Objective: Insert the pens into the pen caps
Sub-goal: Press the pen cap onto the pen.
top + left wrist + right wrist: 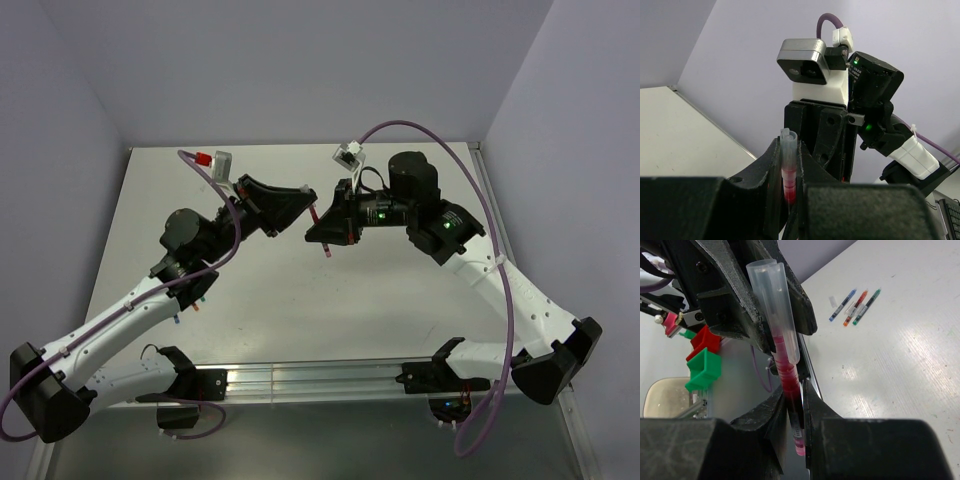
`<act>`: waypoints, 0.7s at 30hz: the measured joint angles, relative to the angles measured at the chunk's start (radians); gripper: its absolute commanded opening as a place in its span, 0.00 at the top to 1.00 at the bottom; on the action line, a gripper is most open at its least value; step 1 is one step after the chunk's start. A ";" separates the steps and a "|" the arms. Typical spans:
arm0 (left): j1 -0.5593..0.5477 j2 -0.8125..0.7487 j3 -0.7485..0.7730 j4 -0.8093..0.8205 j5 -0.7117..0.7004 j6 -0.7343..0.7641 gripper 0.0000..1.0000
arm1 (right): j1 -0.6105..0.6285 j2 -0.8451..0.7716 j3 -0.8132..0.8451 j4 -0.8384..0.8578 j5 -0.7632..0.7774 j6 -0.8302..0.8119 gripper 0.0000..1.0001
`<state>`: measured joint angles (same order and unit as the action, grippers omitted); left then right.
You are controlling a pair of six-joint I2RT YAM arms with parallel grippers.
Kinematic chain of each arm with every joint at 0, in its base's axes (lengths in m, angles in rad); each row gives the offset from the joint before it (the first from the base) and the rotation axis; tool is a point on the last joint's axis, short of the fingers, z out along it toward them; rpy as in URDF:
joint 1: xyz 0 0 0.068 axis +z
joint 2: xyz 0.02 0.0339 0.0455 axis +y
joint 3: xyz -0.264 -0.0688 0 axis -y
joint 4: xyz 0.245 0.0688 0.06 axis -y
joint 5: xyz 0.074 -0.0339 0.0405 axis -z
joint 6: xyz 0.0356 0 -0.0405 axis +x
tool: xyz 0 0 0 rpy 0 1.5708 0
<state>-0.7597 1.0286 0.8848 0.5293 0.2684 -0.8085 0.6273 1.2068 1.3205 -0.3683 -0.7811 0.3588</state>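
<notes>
Now, mid-air above surface (900, 365): left gripper (788, 157) fingers clamped on clear cap (771, 305), right gripper (792, 397) fingers clamped on red pen (790, 382), axes aligned for push; pen looks partly seated. Spare pens (855, 306) lie close together on surface

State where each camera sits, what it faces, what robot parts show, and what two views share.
Top external: overhead behind the bases, facing the table; left arm, right arm show.
Left wrist: on left arm, facing the right arm; left fingers show.
Right wrist: on right arm, facing left arm, loose pens; right fingers show.
Shared: wrist views both show the red pen in its clear cap.
</notes>
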 measured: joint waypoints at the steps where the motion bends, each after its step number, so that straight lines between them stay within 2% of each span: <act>1: 0.000 0.000 -0.003 0.006 0.000 0.000 1.00 | 0.000 0.000 -0.001 0.000 0.000 0.000 1.00; 21: 0.001 -0.013 -0.028 -0.005 -0.010 0.009 1.00 | -0.006 0.007 -0.004 -0.023 -0.004 -0.011 1.00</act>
<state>-0.7589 1.0161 0.8570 0.5243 0.2584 -0.7994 0.6209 1.2140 1.3167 -0.3908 -0.7849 0.3477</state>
